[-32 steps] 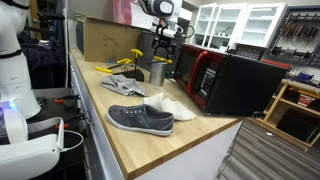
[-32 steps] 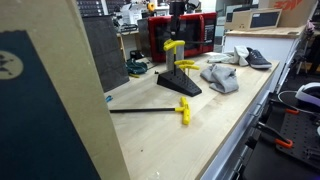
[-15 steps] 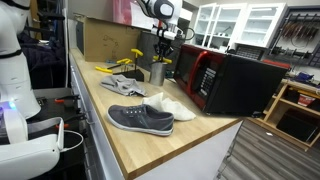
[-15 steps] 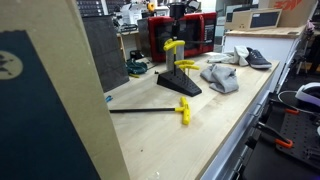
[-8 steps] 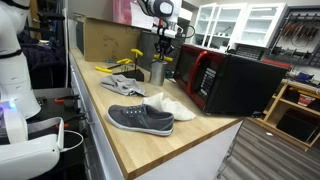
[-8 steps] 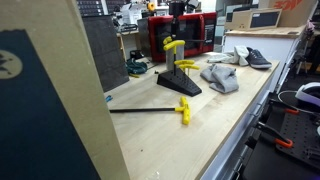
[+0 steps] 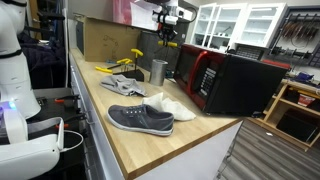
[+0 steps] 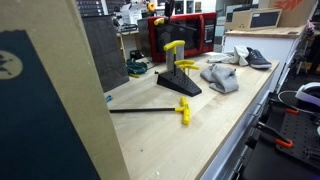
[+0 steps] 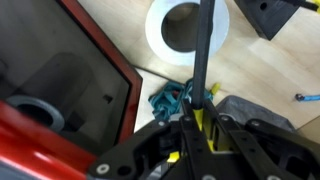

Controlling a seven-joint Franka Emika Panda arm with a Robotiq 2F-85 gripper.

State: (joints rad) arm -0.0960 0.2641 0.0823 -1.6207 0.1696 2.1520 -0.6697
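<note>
Holding a thin black rod (image 9: 203,60) clenched in my tool (image 9: 197,128), hanging over the cup (image 9: 158,40) on the tabletop (image 9: 270,70). It looks light, stiff and slippery, so the yellow handle end seems the safest grip.

I am looking at a wooden tabletop (image 7: 150,148) that is carrying a grey sneaker (image 7: 140,119), lying just beside a crumpled white cloth (image 7: 175,106). A red-and-black microwave (image 7: 228,82) is sitting near them. A cardboard box (image 7: 105,40) is standing at the far end. In an exterior view, a black stand (image 8: 185,88) is holding yellow handles (image 8: 173,46), and a yellow-handled key (image 8: 184,113) is lying flat near it.
</note>
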